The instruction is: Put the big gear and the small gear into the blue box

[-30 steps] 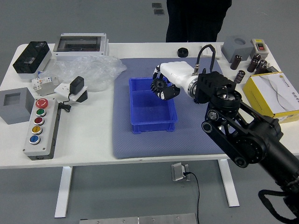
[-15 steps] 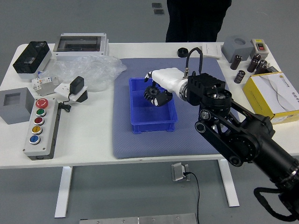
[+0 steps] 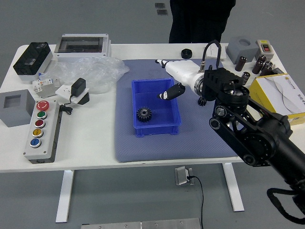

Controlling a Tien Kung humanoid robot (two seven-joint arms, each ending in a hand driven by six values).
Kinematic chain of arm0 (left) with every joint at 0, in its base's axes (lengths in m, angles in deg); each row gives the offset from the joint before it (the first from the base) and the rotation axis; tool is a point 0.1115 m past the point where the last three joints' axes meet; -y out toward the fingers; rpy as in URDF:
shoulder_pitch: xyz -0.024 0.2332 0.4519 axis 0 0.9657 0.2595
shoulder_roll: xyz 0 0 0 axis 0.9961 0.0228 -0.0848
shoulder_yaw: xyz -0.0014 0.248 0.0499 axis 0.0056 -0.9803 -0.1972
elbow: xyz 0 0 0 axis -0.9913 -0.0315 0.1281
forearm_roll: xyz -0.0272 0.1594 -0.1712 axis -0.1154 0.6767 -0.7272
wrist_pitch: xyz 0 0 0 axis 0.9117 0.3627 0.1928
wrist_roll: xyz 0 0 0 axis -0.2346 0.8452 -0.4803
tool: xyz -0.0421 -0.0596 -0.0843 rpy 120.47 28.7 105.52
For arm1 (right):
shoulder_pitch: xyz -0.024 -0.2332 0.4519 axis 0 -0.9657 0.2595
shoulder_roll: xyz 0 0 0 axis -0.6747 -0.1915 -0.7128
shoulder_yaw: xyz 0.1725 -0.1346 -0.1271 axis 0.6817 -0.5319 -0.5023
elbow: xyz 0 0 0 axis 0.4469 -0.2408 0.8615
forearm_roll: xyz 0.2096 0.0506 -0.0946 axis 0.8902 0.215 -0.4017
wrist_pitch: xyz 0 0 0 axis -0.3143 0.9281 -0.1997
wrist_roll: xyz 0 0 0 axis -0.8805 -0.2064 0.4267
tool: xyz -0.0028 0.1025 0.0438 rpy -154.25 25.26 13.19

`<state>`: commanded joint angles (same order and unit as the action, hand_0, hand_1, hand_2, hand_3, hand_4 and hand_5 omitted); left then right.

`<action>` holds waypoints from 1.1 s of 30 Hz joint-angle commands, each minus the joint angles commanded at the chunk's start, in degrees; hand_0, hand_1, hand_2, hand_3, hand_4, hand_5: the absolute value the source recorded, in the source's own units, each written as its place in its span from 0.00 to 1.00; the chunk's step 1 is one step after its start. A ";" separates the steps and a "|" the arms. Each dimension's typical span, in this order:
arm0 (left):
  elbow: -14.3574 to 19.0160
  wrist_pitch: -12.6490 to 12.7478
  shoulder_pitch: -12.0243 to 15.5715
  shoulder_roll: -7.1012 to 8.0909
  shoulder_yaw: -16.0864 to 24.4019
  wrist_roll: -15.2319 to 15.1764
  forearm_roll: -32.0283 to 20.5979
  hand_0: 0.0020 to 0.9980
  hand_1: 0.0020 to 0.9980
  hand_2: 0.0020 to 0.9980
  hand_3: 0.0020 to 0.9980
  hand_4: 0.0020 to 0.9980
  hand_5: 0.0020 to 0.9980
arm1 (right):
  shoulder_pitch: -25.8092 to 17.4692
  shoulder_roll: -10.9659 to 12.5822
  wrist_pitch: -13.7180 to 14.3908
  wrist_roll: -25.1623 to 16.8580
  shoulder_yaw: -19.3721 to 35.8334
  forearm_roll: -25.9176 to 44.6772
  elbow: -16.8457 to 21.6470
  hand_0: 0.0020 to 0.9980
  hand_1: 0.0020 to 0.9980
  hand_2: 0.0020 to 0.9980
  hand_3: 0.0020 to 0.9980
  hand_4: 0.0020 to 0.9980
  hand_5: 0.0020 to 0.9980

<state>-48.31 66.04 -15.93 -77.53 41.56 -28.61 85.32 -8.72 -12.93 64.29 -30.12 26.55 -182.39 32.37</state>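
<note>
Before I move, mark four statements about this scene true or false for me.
1. A black toothed gear lies in the blue plastic box. True.
2. The robot's white-backed right hand grips a gear. False: its fingers are spread and hold nothing.
3. The box sits on a blue-grey mat. True.
4. The grey control unit with coloured buttons stands right of the box. False: it stands to the left, off the mat.

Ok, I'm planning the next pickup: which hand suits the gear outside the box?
Probably the right hand: it looks open and empty, reaching over the blue box, with the small gear close by on the mat. The left hand is out of view.
</note>
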 joint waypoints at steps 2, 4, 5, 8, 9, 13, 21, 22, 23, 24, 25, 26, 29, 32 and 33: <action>0.00 0.02 -0.03 0.01 0.11 0.00 -0.01 0.80 0.77 0.75 0.69 0.46 0.17 | -0.31 1.46 0.69 -0.12 0.40 0.13 -0.50 0.82 0.72 0.84 0.97 0.83 0.35; 0.00 0.05 -0.06 0.00 0.15 -0.03 -0.10 0.80 0.76 0.75 0.69 0.46 0.17 | -0.61 2.58 1.22 -0.27 0.61 0.23 -1.25 0.79 0.70 0.80 0.82 0.81 0.31; 0.00 0.06 -0.08 -0.02 0.18 -0.04 -0.13 0.80 0.76 0.75 0.69 0.46 0.17 | -0.76 3.08 1.47 -0.36 0.59 0.32 -1.74 0.79 0.70 0.80 0.82 0.81 0.31; 0.00 0.07 -0.16 -0.07 0.24 -0.07 -0.22 0.80 0.76 0.75 0.69 0.46 0.17 | -1.07 4.15 2.01 -0.63 0.09 0.73 -3.60 0.79 0.70 0.80 0.82 0.81 0.31; 0.00 0.08 -0.18 -0.09 0.24 -0.07 -0.25 0.80 0.76 0.75 0.69 0.46 0.17 | -1.11 4.41 2.23 -0.76 -0.23 0.87 -4.42 0.76 0.68 0.77 0.71 0.78 0.29; 0.00 0.08 -0.22 -0.15 0.25 -0.08 -0.32 0.80 0.76 0.75 0.69 0.46 0.17 | -0.88 4.95 3.23 -1.39 -1.81 1.55 -8.14 0.76 0.68 0.77 0.71 0.78 0.29; 0.00 0.08 -0.23 -0.18 0.39 -0.06 -0.18 0.80 0.77 0.75 0.69 0.46 0.18 | 0.35 4.24 4.95 -2.52 -3.46 1.36 -14.69 0.75 0.64 0.73 0.67 0.75 0.26; 0.00 0.08 -0.25 -0.19 0.39 -0.07 -0.18 0.80 0.77 0.75 0.69 0.46 0.18 | 0.58 4.12 5.17 -2.66 -3.51 1.22 -15.41 0.75 0.64 0.73 0.67 0.75 0.26; 0.00 0.07 -0.26 -0.20 0.42 -0.06 -0.14 0.80 0.77 0.75 0.69 0.46 0.18 | 0.74 4.05 5.31 -2.75 -3.54 1.11 -15.87 0.75 0.64 0.73 0.67 0.75 0.26; 0.00 0.07 -0.27 -0.20 0.42 -0.06 -0.14 0.80 0.77 0.75 0.69 0.46 0.18 | 0.92 3.97 5.47 -2.86 -3.57 0.96 -16.41 0.75 0.64 0.73 0.67 0.75 0.26; 0.00 0.08 -0.27 -0.20 0.41 -0.07 -0.15 0.80 0.77 0.75 0.69 0.46 0.18 | 1.10 3.90 5.67 -2.98 -3.61 0.86 -17.00 0.75 0.64 0.73 0.67 0.75 0.26; 0.00 0.08 -0.28 -0.21 0.43 -0.06 -0.13 0.80 0.77 0.75 0.69 0.46 0.18 | 1.26 3.83 5.85 -3.09 -3.66 0.79 -17.51 0.75 0.64 0.73 0.67 0.75 0.26; 0.00 0.07 -0.28 -0.23 0.44 -0.04 -0.12 0.80 0.76 0.75 0.69 0.46 0.18 | 1.64 3.60 6.32 -3.39 -3.84 0.68 -18.90 0.75 0.64 0.72 0.67 0.74 0.24; 0.00 0.06 -0.30 -0.28 0.40 -0.05 -0.15 0.80 0.76 0.75 0.69 0.46 0.18 | 1.98 3.33 6.79 -3.69 -4.04 0.66 -20.35 0.75 0.64 0.72 0.67 0.74 0.24; 0.00 0.06 -0.32 -0.30 0.37 -0.05 -0.18 0.80 0.76 0.75 0.69 0.46 0.18 | 2.09 3.24 6.93 -3.78 -4.10 0.65 -20.83 0.75 0.64 0.72 0.67 0.73 0.23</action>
<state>-48.31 66.10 -16.25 -77.83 41.93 -28.66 85.15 -6.63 -9.70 71.22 -33.89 22.45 -181.74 11.54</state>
